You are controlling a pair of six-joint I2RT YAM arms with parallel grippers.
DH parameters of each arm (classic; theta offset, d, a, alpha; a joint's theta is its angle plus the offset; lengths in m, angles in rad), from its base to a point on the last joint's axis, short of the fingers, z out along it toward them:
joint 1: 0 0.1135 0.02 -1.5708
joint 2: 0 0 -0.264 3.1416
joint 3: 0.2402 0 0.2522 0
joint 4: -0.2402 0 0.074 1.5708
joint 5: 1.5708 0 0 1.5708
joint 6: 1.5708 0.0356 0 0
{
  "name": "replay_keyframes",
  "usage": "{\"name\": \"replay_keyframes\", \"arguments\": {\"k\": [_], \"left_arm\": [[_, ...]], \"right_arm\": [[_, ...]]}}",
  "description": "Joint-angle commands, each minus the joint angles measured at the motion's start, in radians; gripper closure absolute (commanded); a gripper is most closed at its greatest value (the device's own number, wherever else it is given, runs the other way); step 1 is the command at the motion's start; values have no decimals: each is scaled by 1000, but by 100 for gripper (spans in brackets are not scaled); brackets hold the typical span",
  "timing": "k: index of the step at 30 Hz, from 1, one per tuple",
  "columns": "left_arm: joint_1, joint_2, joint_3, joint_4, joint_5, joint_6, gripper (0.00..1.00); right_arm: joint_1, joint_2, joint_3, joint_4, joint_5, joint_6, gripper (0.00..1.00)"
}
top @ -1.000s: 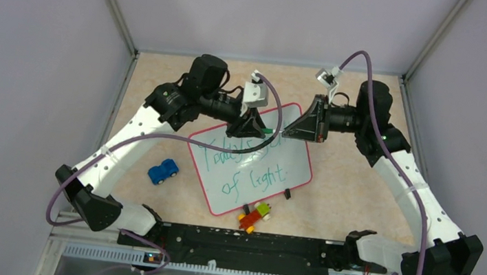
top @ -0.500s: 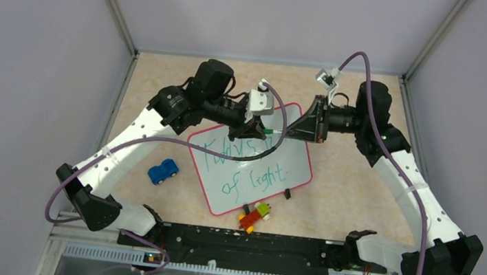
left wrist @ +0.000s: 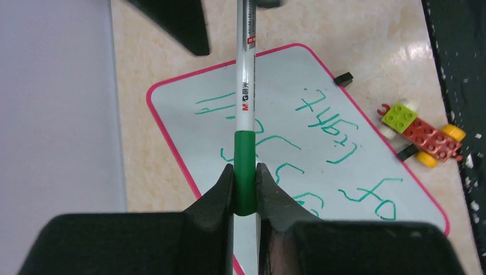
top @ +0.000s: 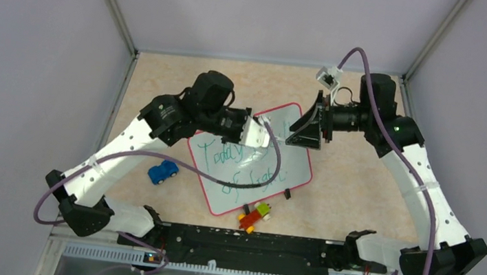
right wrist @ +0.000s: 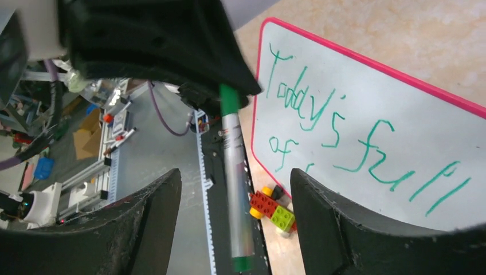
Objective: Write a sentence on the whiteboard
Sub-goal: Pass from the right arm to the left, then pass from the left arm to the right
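Observation:
The whiteboard (top: pixel 293 167) lies flat on the table, white with a red-pink rim. The sentence (top: pixel 238 158) in green marker is partly covered by my left gripper and its cable; the right wrist view shows "Today's full" (right wrist: pixel 321 114) with a second line starting "of". My left gripper (left wrist: pixel 245 172) is shut on the green end of a white marker (left wrist: pixel 245 86), above the board (left wrist: pixel 189 132). My right gripper (right wrist: pixel 234 175) is open, its fingers (right wrist: pixel 321 206) on either side of the marker's (right wrist: pixel 236 206) far end without touching it.
A blue toy car (top: pixel 163 171) sits left of the board. A red, green and yellow brick toy (top: pixel 254 215) lies at the board's near corner, with a small black piece (top: pixel 287 194) beside the board's near edge. Grey walls enclose the table.
My right gripper has opened and let go of the marker, and that arm has drawn back slightly. The left gripper has closed on the marker's green end and turned over the board.

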Motion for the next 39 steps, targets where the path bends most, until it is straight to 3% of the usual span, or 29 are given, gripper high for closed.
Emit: {"name": "replay_keyframes", "arguments": {"k": [1, 8, 25, 30, 33, 34, 35, 39], "left_arm": [[-154, -86, -55, -80, -217, 341, 100], [-286, -107, -124, -97, -423, 598, 100], [-330, -95, -126, -40, -450, 607, 100], [-330, -105, -150, -12, -471, 583, 100], [-330, -117, -166, 8, -472, 563, 99], [-330, -120, -171, 14, -477, 554, 93], [-331, -123, -176, 21, -484, 544, 80], [-323, -139, -201, 62, -506, 485, 35]], "right_arm": [[8, 59, 109, -243, 48, -199, 32], [84, 140, 182, -448, 104, -369, 38], [258, 215, 191, -427, 214, -403, 50], [266, 211, 185, -426, 202, -415, 65], [265, 198, 182, -416, 212, -414, 87], [265, 193, 183, -412, 214, -410, 94], [264, 190, 183, -410, 216, -406, 100], [226, 174, 168, -369, 207, -365, 100]]}}
